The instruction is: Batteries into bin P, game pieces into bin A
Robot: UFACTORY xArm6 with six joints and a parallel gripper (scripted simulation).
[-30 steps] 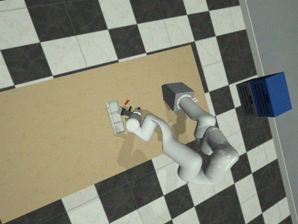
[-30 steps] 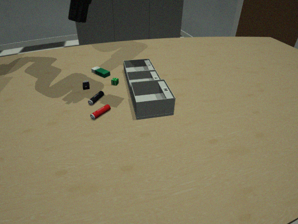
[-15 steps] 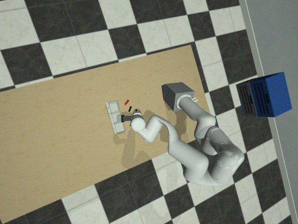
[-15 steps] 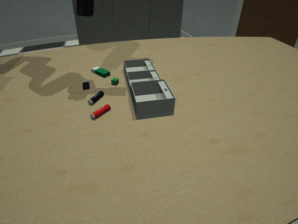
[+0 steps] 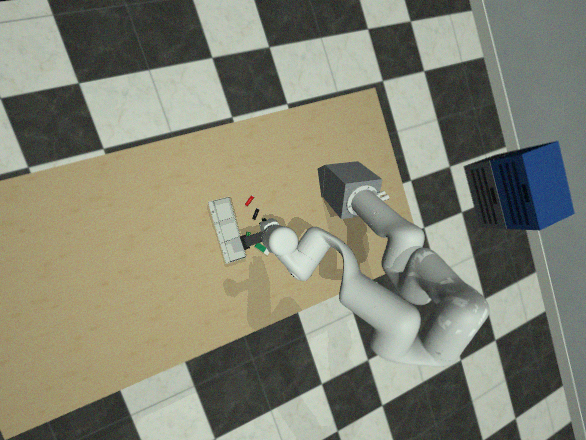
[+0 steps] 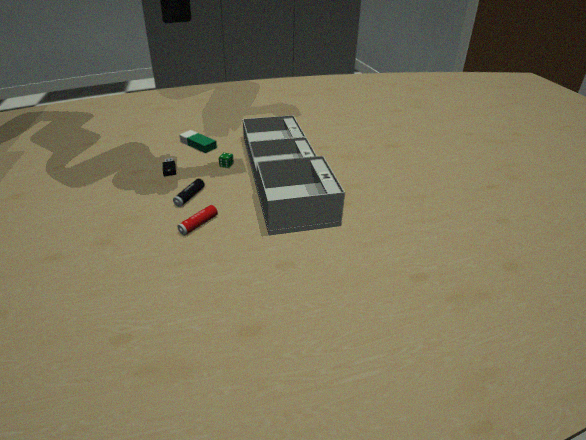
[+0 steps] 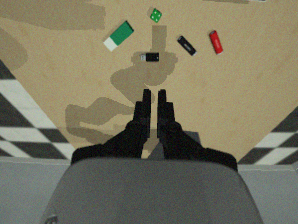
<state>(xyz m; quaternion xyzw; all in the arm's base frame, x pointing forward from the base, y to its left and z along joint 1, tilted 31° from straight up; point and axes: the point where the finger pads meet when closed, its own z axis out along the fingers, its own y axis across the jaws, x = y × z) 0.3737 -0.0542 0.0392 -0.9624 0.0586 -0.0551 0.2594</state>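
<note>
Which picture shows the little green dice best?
The exterior view shows the green dice best: it stands alone on the table beside the bins, its white dots visible. The wrist view shows it smaller and blurrier, near the top edge. In the top view it is only a tiny green speck beside the end effector.

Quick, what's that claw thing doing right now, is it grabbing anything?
Gripper: closed, fingers nearly together with nothing between them, up above the table.
</note>
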